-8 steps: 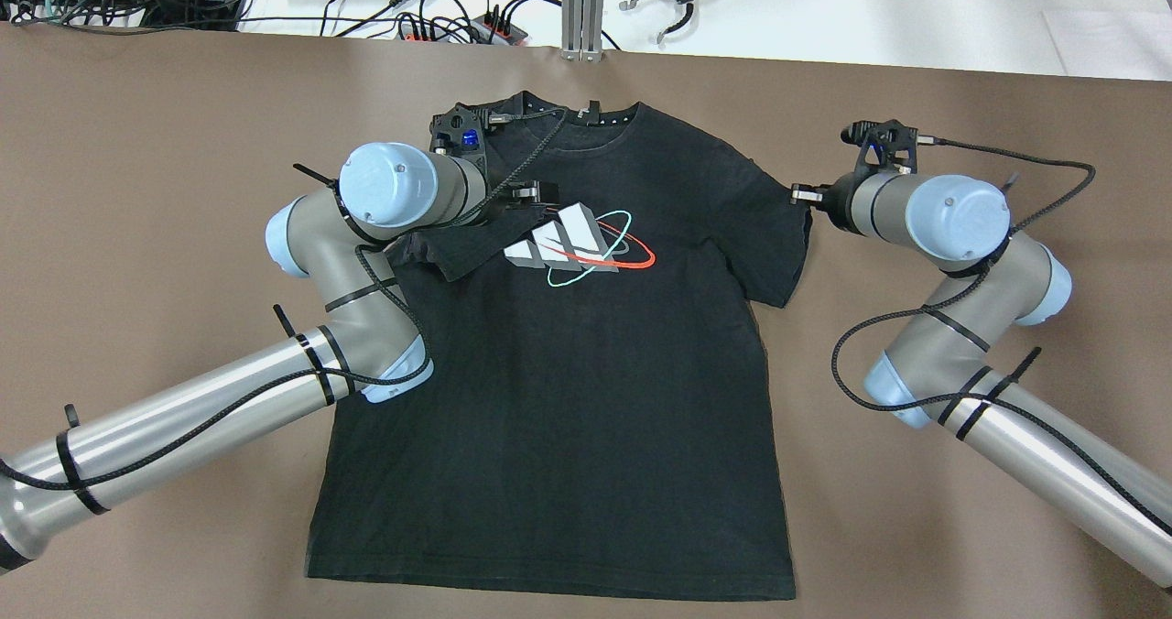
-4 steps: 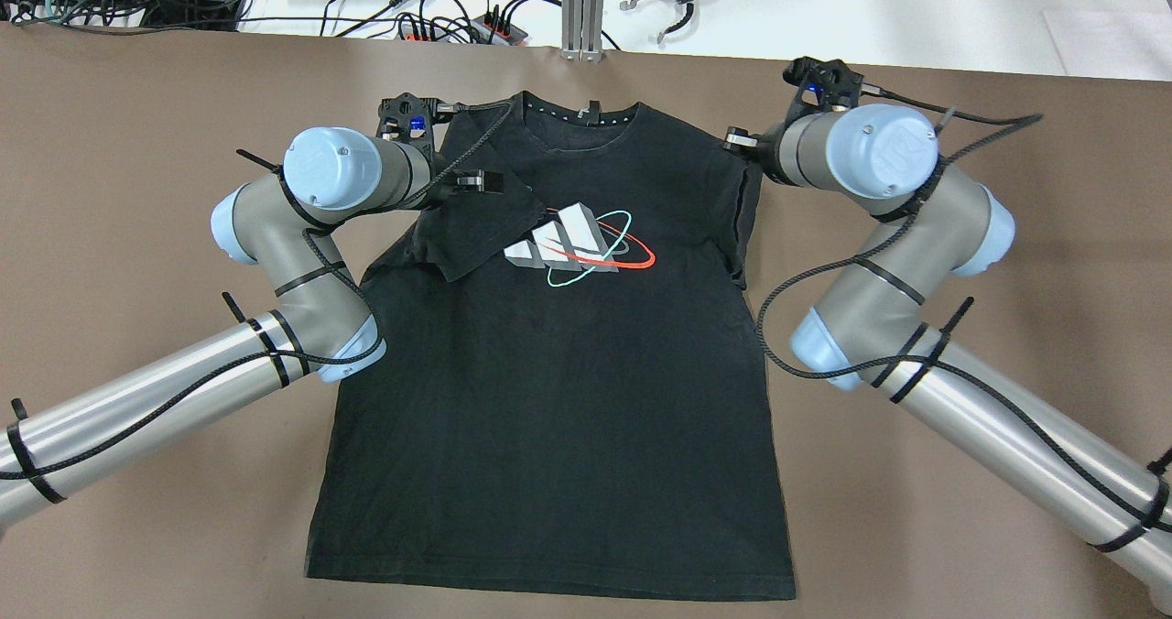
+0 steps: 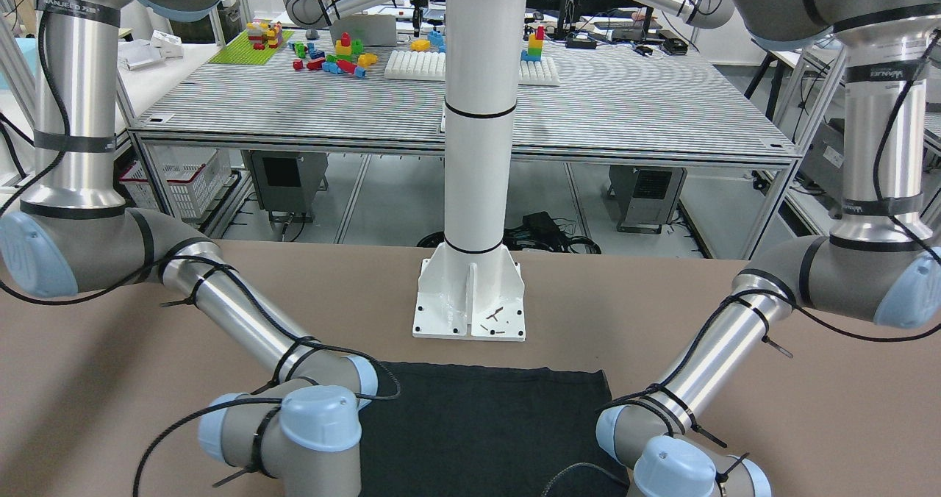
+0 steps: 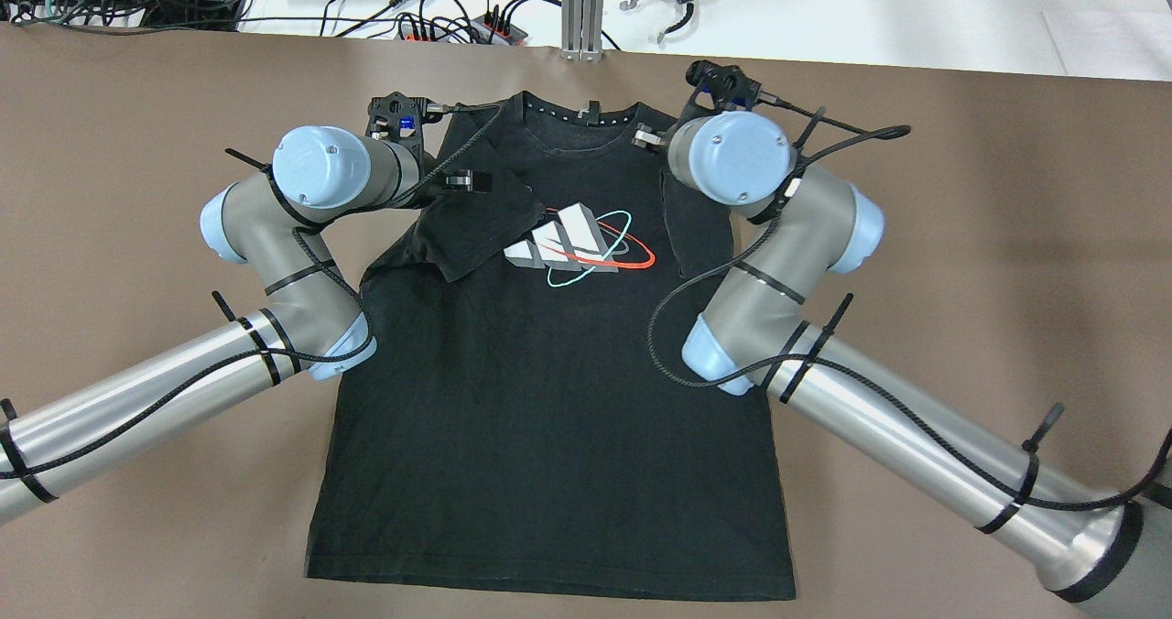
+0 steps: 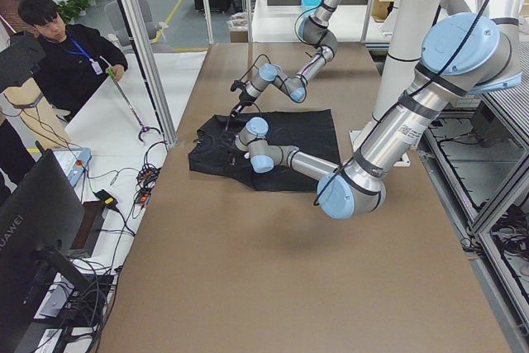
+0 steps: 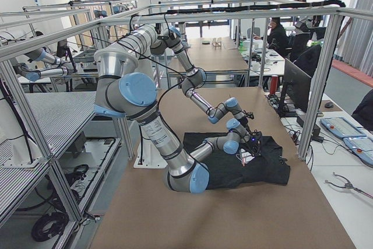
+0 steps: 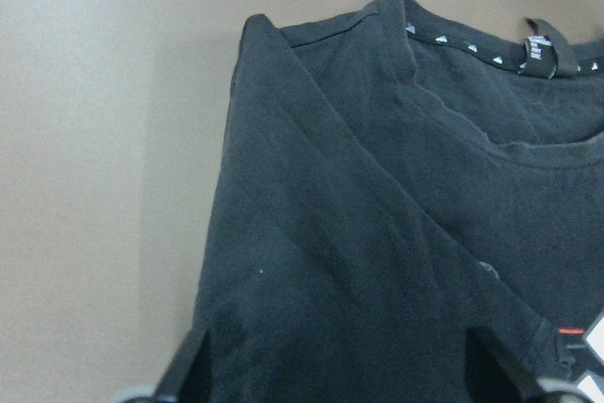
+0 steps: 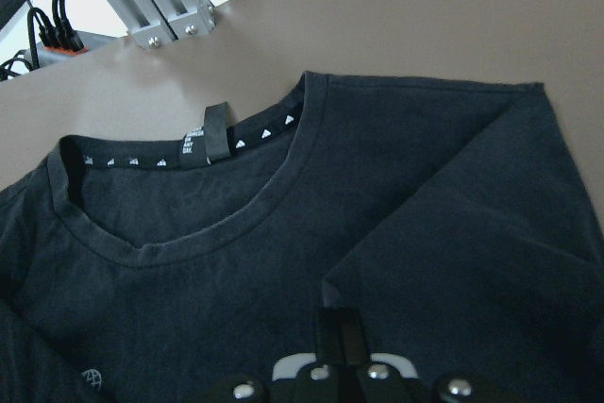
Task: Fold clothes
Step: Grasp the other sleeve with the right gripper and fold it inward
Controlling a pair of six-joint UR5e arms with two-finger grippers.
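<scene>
The black fabric T-shirt with a chest print (image 4: 549, 399) is lying flat on the brown table (image 4: 961, 234). I am pinching its sleeve (image 8: 472, 233) in my right gripper (image 8: 332, 327) just beside the collar (image 8: 255, 139), to fold it inward. My left gripper (image 7: 342, 370) is hovering over the other sleeve, fingers (image 7: 186, 373) wide, empty.

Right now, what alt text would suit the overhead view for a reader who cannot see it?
A black T-shirt with a chest logo lies face up on a brown table, both sleeves turned inward. The left arm and right arm reach over its shoulders.
</scene>
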